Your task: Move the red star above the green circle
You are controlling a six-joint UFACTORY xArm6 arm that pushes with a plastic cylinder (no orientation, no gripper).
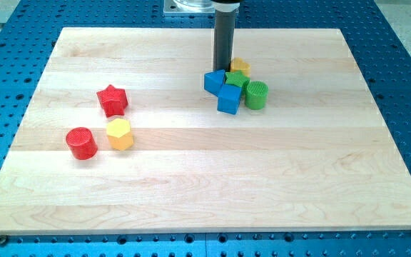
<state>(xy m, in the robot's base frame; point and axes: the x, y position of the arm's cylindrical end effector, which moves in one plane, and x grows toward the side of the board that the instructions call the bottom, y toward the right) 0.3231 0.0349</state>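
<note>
Evidently no claw showed, so its state was untellable; my tip (224, 69) stood by the green circle (256, 95), well apart from the red star (112, 100).

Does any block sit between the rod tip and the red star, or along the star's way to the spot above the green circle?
A blue block lies between my tip and the red star. The goal, above the green circle, is crowded: the yellow block and green block sit there, with two blue blocks on the star's side.

My tip (225, 69) sits just behind the block cluster by the green circle (256, 94); red star (111, 100) well left.
</note>
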